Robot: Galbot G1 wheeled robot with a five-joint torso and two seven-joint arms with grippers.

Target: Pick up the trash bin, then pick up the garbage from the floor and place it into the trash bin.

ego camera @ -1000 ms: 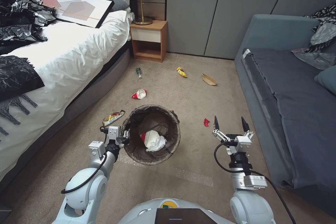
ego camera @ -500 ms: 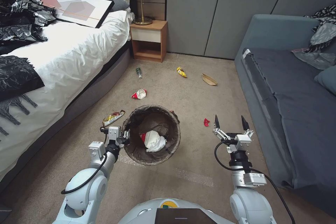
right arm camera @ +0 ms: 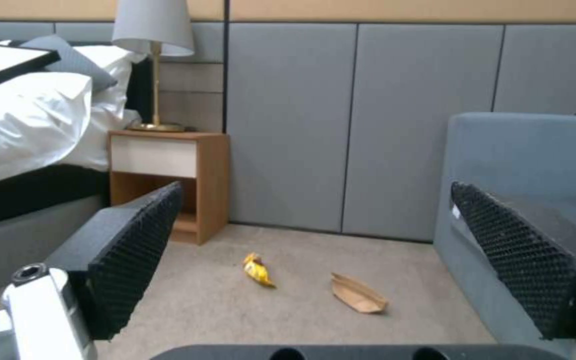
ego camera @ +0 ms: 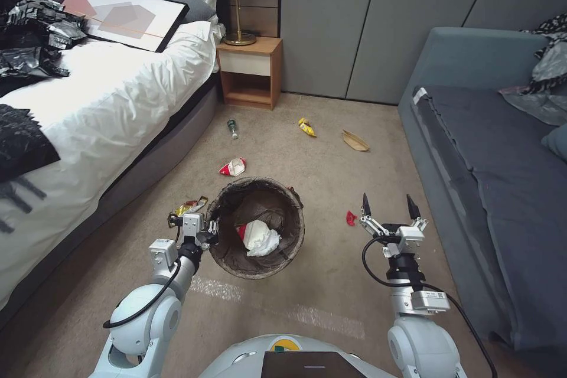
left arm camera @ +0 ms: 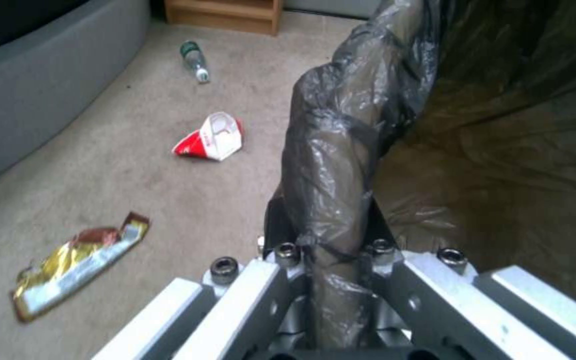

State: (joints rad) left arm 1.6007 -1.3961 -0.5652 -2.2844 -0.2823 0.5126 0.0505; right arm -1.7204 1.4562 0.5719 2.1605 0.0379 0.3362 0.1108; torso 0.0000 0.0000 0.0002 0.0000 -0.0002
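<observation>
The trash bin point(ego camera: 297, 230), lined with a dark bag, hangs in front of me with my left gripper point(ego camera: 209, 230) shut on its near-left rim point(left arm camera: 341, 150). A white tissue wad point(ego camera: 260, 237) and a red-and-white carton lie inside. My right gripper point(ego camera: 387, 208) is open and empty above the floor point(ego camera: 331, 177), with a red scrap point(ego camera: 350, 218) just to its left. Garbage farther out includes a gold wrapper point(ego camera: 189, 207), a red-and-white carton point(ego camera: 234, 167), a green bottle point(ego camera: 233, 128), a yellow snack wrapper point(ego camera: 306, 127) and a brown paper bag point(ego camera: 355, 141).
A white bed point(ego camera: 88, 100) runs along the left and a grey-blue sofa point(ego camera: 502, 177) along the right. A wooden nightstand point(ego camera: 248, 71) with a lamp stands against the far wall. Pale tape strips point(ego camera: 283, 307) cross the carpet near my base.
The whole head view has shifted, so the camera moved forward a little. Both arms and the held bin keep their places. The red scrap now lies nearer my right gripper.
</observation>
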